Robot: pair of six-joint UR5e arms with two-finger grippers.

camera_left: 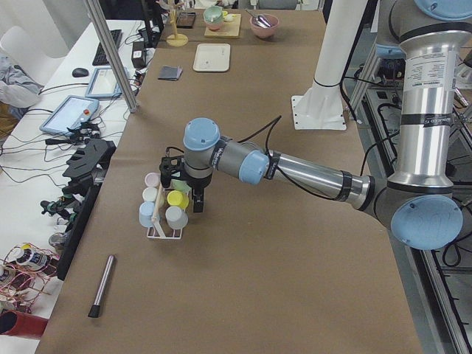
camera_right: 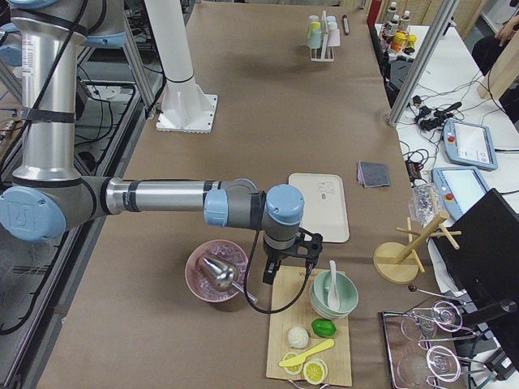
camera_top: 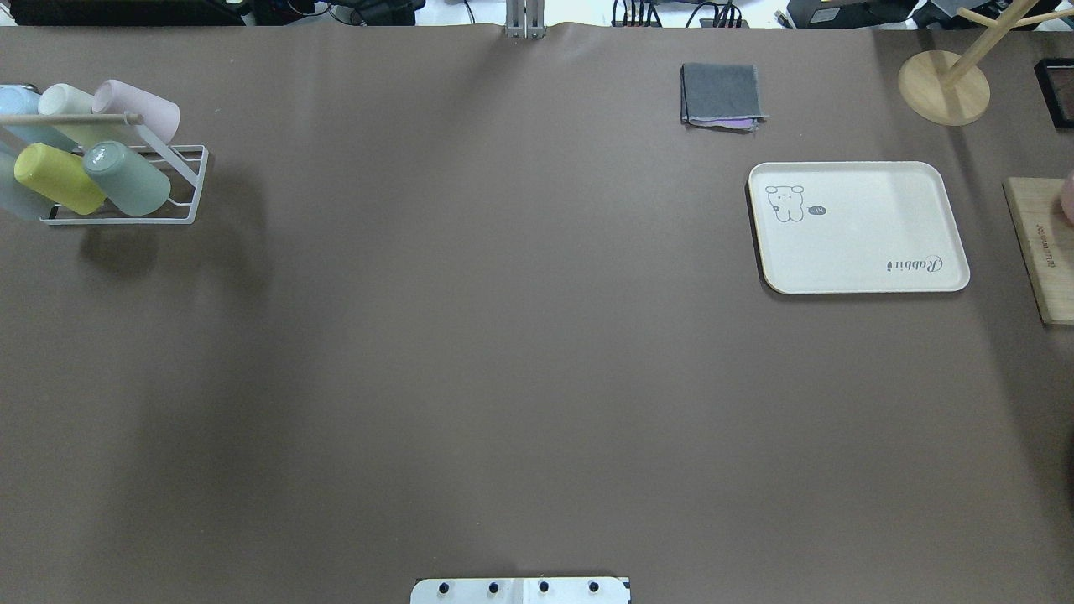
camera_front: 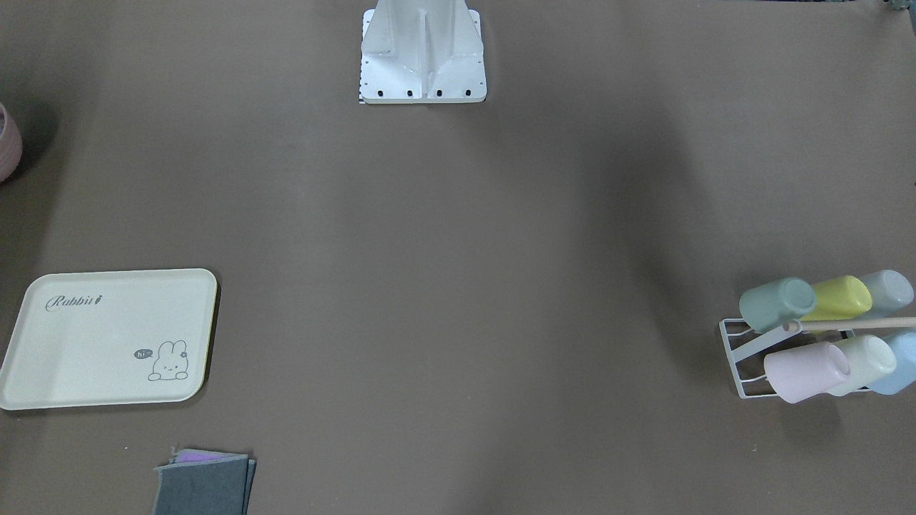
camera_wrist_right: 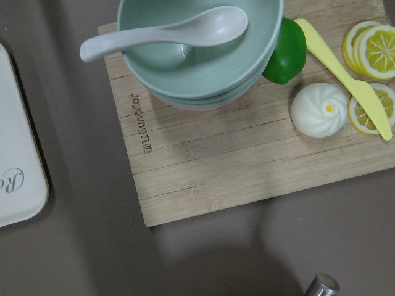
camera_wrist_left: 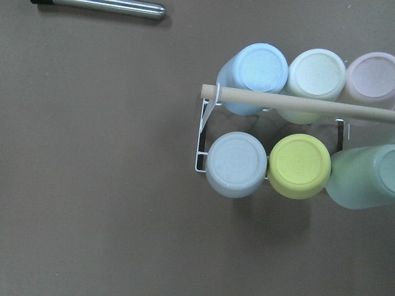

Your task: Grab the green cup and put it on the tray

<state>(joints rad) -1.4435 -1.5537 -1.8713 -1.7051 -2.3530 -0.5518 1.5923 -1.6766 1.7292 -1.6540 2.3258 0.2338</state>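
The brown table (camera_top: pixel 503 377) had the cream plastic rabbit tray (camera_top: pixel 864 243) far to the robot's right. The white wire rack (camera_top: pixel 200 184) stood far left. The mint-green plastic cup (camera_top: pixel 126 178) leaned there, bottom up, at a row's end. The left pincer (camera_left: pixel 183 198) hung above the rack, much nearer. Both it and the right pincer (camera_right: pixel 284 261) were open and holding nothing.
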